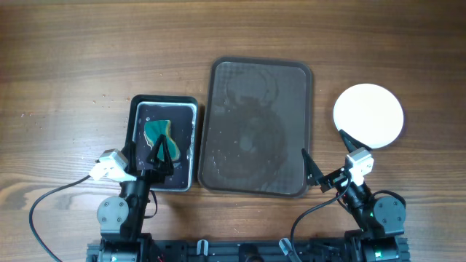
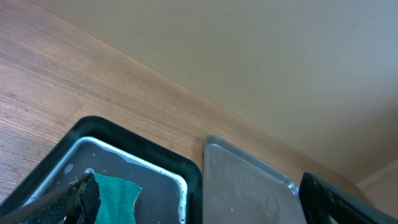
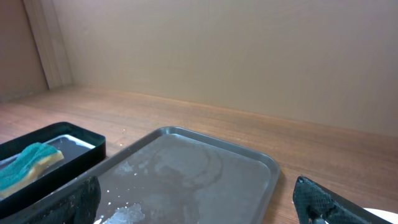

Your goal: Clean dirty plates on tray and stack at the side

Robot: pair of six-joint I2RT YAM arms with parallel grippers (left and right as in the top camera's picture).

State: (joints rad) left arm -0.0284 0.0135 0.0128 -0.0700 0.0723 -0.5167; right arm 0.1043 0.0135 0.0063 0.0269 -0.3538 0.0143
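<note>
A single white plate point(image 1: 368, 115) lies on the table right of the grey tray point(image 1: 258, 87); its edge shows in the right wrist view point(image 3: 380, 215). The tray is wet with smears and holds no plate. A teal sponge point(image 1: 156, 133) lies in a black tub point(image 1: 133, 138) of water left of the tray. My left gripper point(image 1: 163, 154) is open and empty over the tub, one finger next to the sponge point(image 2: 115, 196). My right gripper point(image 1: 329, 154) is open and empty between the tray's right edge and the plate.
The tub point(image 2: 194, 176) and the tray point(image 2: 249, 186) stand side by side, almost touching. In the right wrist view the tray point(image 3: 205, 168) fills the foreground, with the tub point(image 3: 81, 147) and sponge point(image 3: 28, 163) to its left. Bare wooden table lies all around.
</note>
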